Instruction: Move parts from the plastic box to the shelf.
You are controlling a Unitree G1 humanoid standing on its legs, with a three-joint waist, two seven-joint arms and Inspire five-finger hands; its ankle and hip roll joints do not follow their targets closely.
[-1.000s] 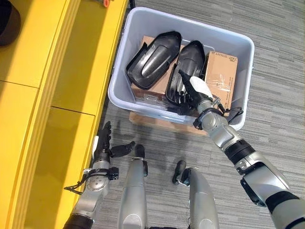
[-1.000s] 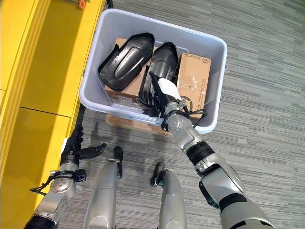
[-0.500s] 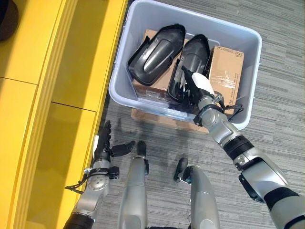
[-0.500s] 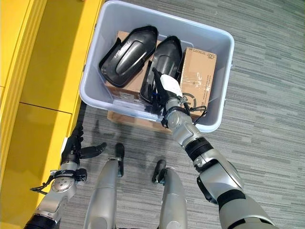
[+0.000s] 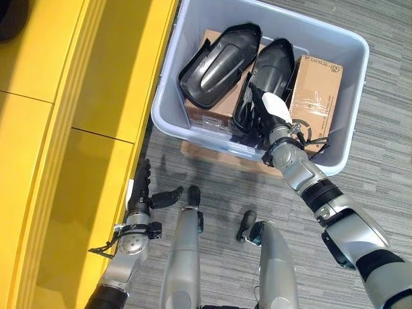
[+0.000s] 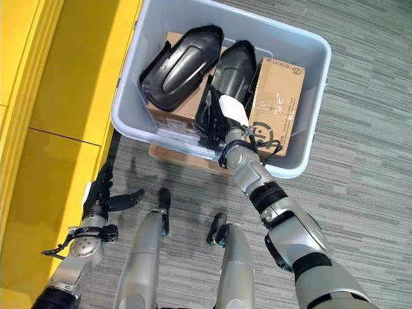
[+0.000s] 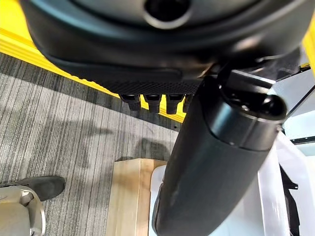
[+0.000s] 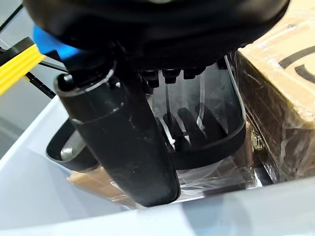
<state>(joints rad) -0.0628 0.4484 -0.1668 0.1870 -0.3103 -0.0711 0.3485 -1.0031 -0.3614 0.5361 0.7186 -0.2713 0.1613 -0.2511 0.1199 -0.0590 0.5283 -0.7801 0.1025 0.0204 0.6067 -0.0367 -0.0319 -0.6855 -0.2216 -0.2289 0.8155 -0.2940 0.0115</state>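
A grey plastic box [image 5: 165, 121] stands on the floor and holds two black moulded parts. The left part [image 5: 217, 59] lies across cardboard. The right part [image 5: 275, 67] lies beside a brown carton [image 5: 317, 90]. My right hand [image 5: 269, 116], with a white cover on its back, reaches over the box's near wall. Its fingers [image 8: 197, 123] extend, loosely straight, into the near end of the right part, and its thumb [image 8: 125, 142] stands apart outside the shell. My left hand [image 5: 140, 194] hangs low beside the yellow shelf [image 5: 84, 122], open and holding nothing.
The yellow shelf runs along the left side, with a dark round object [image 5: 11, 11] at its far corner. The box rests on a wooden board [image 5: 205, 152]. Grey striped carpet [image 5: 380, 167] spreads to the right of the box.
The camera has shifted, so the box now sits higher and further right in view. My right hand stays at the near end of the right part. The left hand has not moved.
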